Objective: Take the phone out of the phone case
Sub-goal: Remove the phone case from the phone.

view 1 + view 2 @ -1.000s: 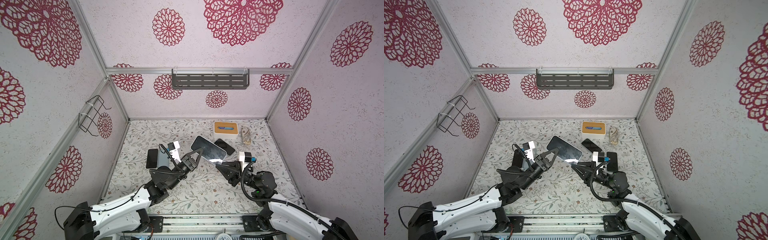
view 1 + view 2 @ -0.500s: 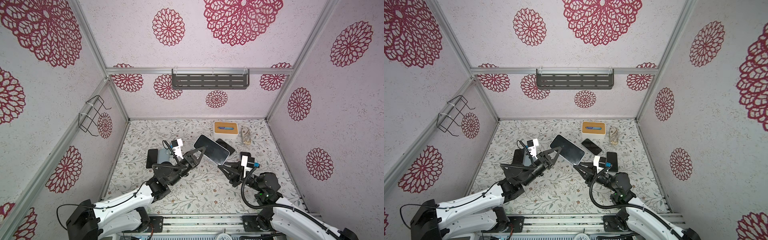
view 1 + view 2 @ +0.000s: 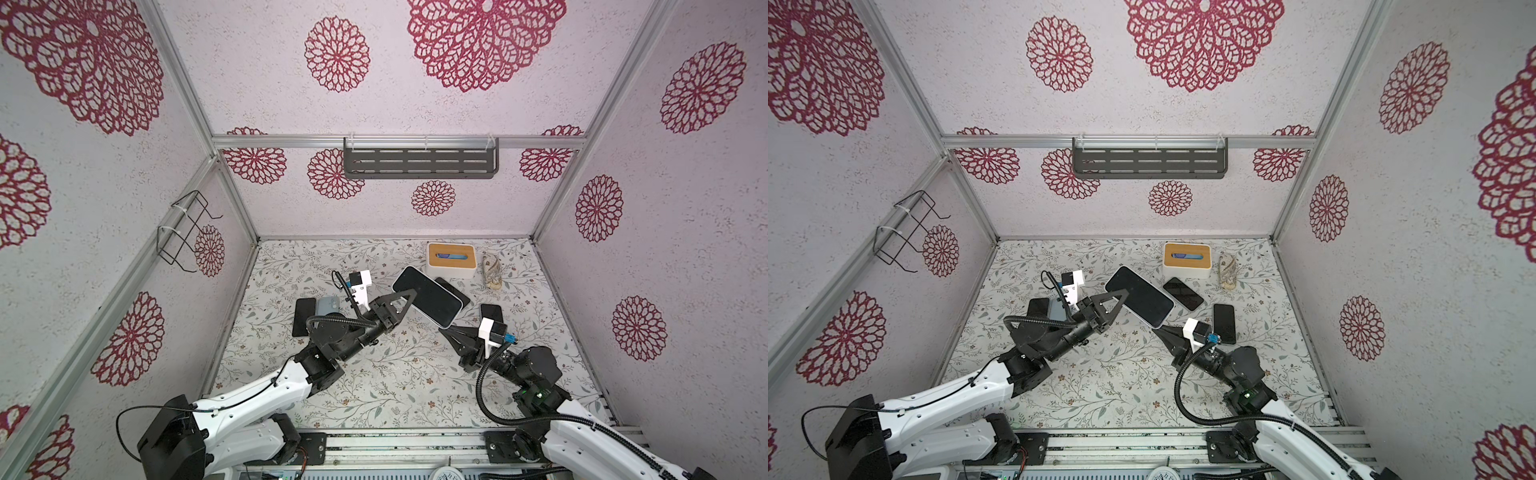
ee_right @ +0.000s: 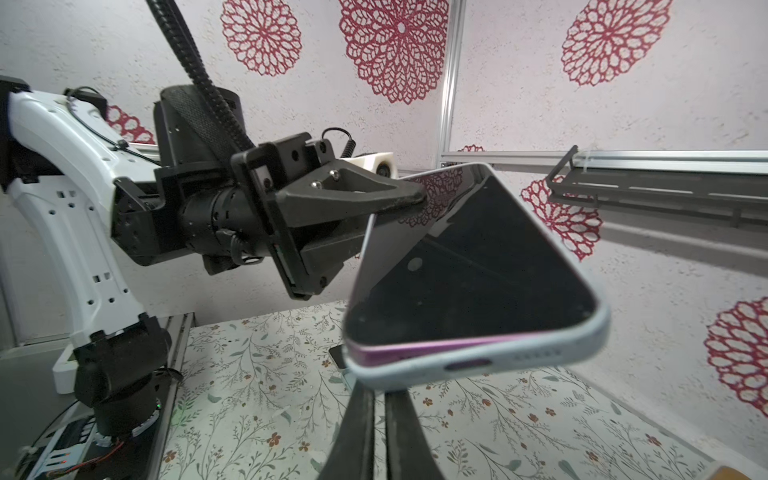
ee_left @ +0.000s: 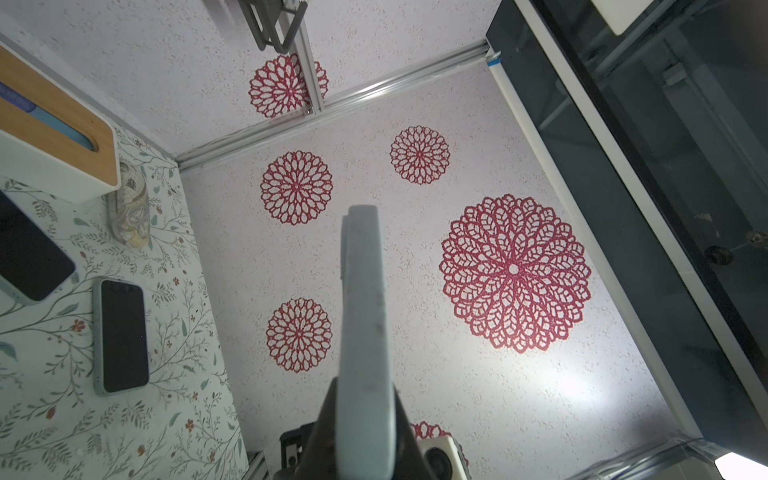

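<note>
One phone (image 3: 428, 300) in its pale-blue case (image 4: 519, 360) is held above the bench (image 3: 374, 374), clamped by the left pincer (image 3: 411, 295). The right pincer (image 3: 445, 331) is closed together, empty, just beneath. Four other phones (image 3: 491, 312) are laid flat.

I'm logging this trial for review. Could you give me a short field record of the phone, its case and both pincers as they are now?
held item: phone in a pale blue case, tilted, lifted above the table
left pincer: shut on the case at a long edge, one finger on the screen
right pincer: shut, tips just beneath the case's bottom edge; contact cannot be told
phone seating: purple frame shows above the case lip along much of the bottom edge; the rest sits in the case
on table: other phones, wood-topped white box
</note>
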Action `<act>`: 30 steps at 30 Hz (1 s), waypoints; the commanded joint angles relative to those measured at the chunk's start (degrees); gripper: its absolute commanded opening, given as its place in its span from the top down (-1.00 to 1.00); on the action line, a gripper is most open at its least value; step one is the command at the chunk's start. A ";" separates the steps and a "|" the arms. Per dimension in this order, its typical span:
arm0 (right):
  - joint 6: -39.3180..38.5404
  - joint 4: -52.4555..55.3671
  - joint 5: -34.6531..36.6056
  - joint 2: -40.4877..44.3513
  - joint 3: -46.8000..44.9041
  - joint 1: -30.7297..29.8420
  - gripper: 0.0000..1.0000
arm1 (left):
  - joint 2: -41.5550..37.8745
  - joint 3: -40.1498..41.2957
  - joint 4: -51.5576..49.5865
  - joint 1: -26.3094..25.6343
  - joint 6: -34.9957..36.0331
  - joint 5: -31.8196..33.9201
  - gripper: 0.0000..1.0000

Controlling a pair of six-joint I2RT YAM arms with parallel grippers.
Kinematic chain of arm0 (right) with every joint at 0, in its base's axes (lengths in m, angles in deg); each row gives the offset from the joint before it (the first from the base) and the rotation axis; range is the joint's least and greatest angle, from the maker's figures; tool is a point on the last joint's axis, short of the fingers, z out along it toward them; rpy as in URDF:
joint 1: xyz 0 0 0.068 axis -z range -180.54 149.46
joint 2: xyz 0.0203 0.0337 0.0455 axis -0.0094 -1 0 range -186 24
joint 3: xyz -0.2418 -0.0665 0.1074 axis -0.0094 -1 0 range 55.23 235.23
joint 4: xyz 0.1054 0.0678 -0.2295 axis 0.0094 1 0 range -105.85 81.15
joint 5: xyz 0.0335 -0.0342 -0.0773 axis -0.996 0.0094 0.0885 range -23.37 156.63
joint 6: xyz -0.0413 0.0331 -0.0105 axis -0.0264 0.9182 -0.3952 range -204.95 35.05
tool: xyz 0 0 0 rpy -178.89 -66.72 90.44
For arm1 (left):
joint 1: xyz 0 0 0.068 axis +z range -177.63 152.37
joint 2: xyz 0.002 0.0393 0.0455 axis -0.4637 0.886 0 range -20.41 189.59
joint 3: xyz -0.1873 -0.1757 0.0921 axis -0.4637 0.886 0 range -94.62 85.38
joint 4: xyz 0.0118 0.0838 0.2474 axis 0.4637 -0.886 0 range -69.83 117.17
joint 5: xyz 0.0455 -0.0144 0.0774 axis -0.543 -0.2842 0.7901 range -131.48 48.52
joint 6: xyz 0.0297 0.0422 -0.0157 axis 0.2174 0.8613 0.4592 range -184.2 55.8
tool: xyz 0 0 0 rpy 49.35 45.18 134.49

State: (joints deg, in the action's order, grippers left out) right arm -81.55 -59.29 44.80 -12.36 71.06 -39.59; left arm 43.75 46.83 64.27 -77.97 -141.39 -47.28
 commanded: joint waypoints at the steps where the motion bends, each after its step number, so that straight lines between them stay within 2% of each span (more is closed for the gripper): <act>1: 0.57 -2.77 5.74 2.67 -1.01 0.82 0.69 | -0.44 -3.02 -4.68 1.92 2.93 -11.17 1.00; 3: 2.93 -3.15 6.26 4.38 -2.97 0.86 0.30 | -1.11 -5.18 -9.22 5.24 6.30 -16.87 1.00; 5: 5.13 -1.85 6.44 6.36 -4.96 0.82 0.12 | -3.18 -7.18 -16.45 8.98 10.08 -20.99 1.00; 6: 6.35 -0.72 6.38 7.53 -5.78 0.84 0.05 | -4.09 -9.69 -23.63 11.12 14.94 -24.49 1.00; 8: 8.82 1.35 5.96 9.45 -7.24 0.73 -0.05 | -4.70 -16.50 -39.45 14.31 25.70 -29.22 1.00; 11: 10.44 4.29 3.02 10.30 -7.65 0.67 -0.10 | -1.51 -28.33 -63.19 15.87 44.19 -35.07 1.00; 15: 10.03 9.42 -1.79 7.68 -4.74 0.05 -0.11 | 3.97 -39.92 -83.20 16.37 60.61 -34.22 1.00; 18: 7.63 13.56 -4.70 4.69 -1.32 -1.31 -0.10 | 5.70 -43.83 -89.53 16.20 71.32 -37.35 1.00; 23: 4.07 16.64 -8.56 1.22 2.18 -3.64 -0.07 | 7.01 -47.89 -95.87 16.25 82.34 -37.05 1.00; 30: -2.09 16.93 -10.83 -5.71 5.23 -7.74 -0.02 | 7.23 -47.55 -91.77 16.03 84.67 -43.36 1.00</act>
State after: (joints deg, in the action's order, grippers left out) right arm -79.34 -41.59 36.58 -16.78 74.21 -45.53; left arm 51.60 0.95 -29.43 -61.82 -61.15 -85.18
